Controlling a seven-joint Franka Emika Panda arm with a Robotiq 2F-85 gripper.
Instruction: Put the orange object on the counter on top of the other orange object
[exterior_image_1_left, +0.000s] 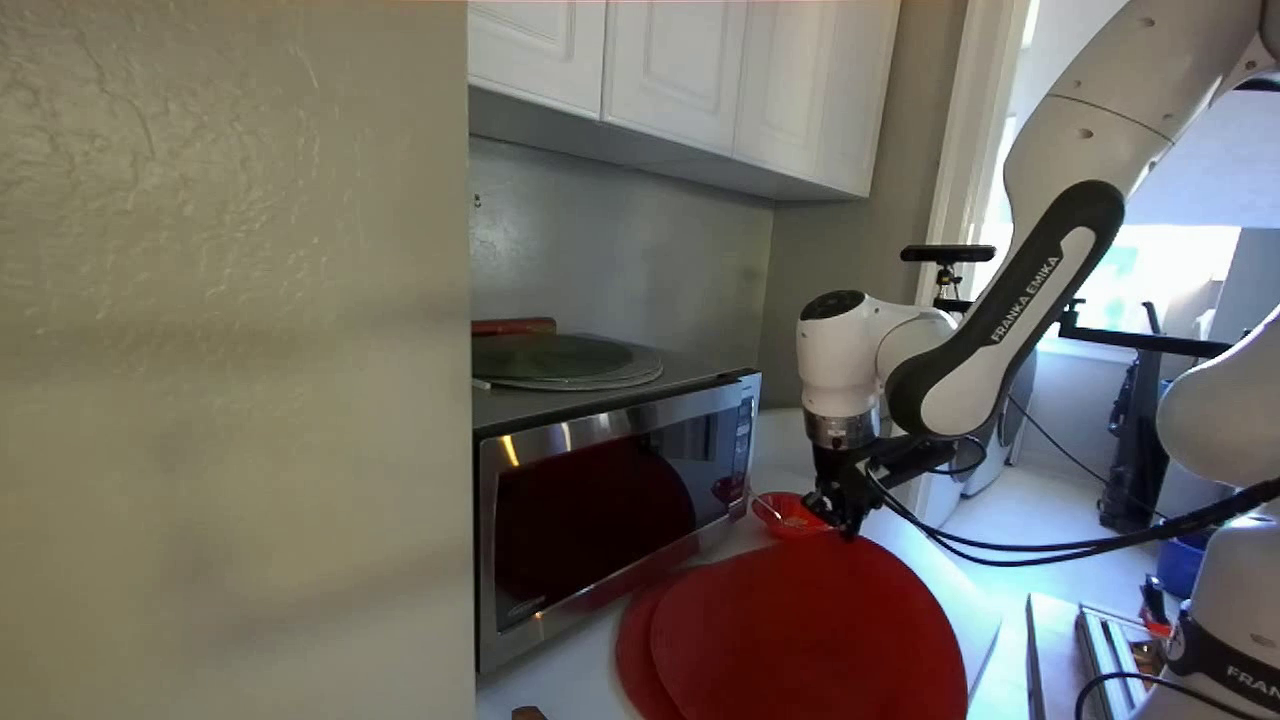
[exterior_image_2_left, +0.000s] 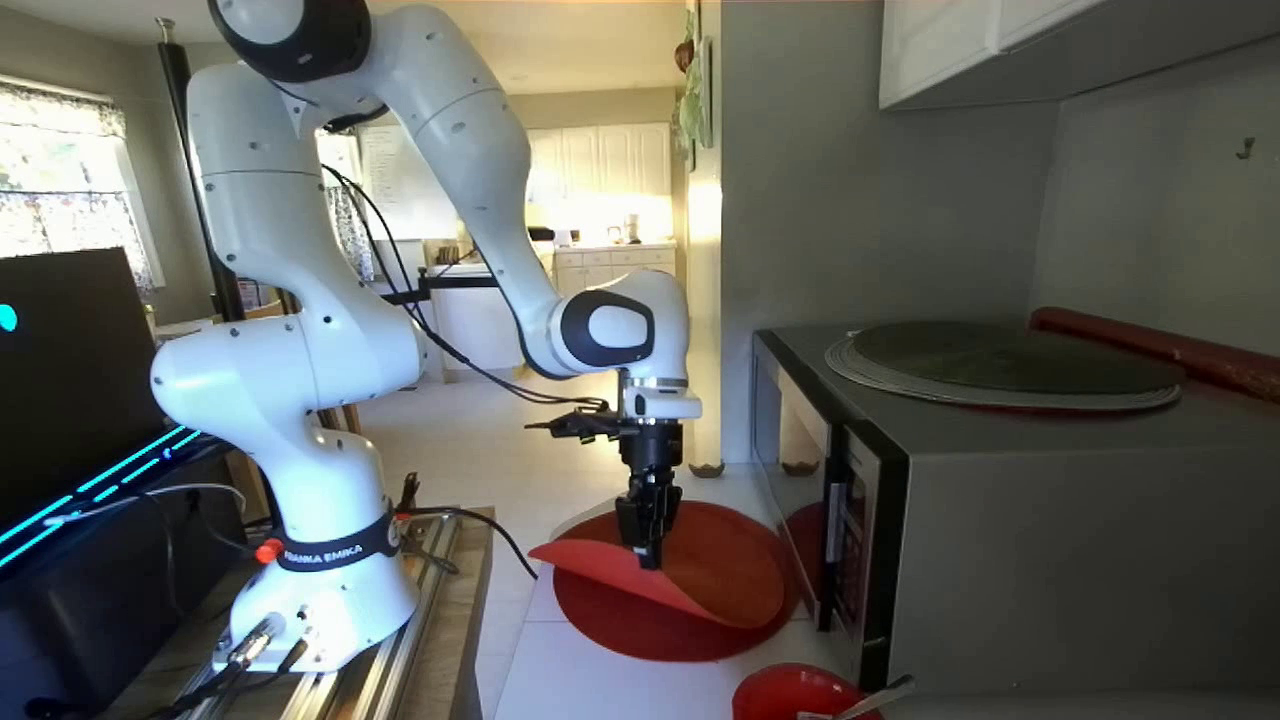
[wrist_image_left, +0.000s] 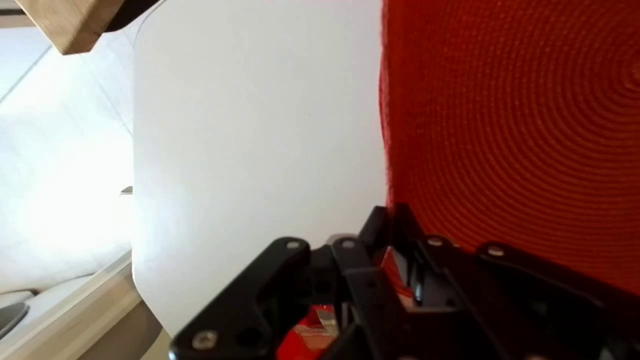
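Note:
My gripper (exterior_image_1_left: 845, 525) is shut on the near edge of a round red-orange mat (exterior_image_1_left: 820, 630). The fingertips (wrist_image_left: 390, 212) pinch its rim in the wrist view. In an exterior view, the gripper (exterior_image_2_left: 648, 555) holds this mat's edge (exterior_image_2_left: 605, 573) raised and curled, and the rest of the mat slopes down. The other red-orange mat (exterior_image_2_left: 660, 640) lies flat on the white counter (exterior_image_2_left: 590, 690) underneath. It also shows as a strip (exterior_image_1_left: 636, 655) beside the held mat. The held mat overlaps most of it, so much of the lower mat is hidden.
A microwave oven (exterior_image_1_left: 620, 520) stands close beside the mats, with round mats (exterior_image_2_left: 1000, 365) on top. A small red bowl (exterior_image_2_left: 800, 693) with a spoon stands on the counter near the gripper. White cabinets (exterior_image_1_left: 670, 70) hang above. The counter edge (wrist_image_left: 134, 165) shows in the wrist view.

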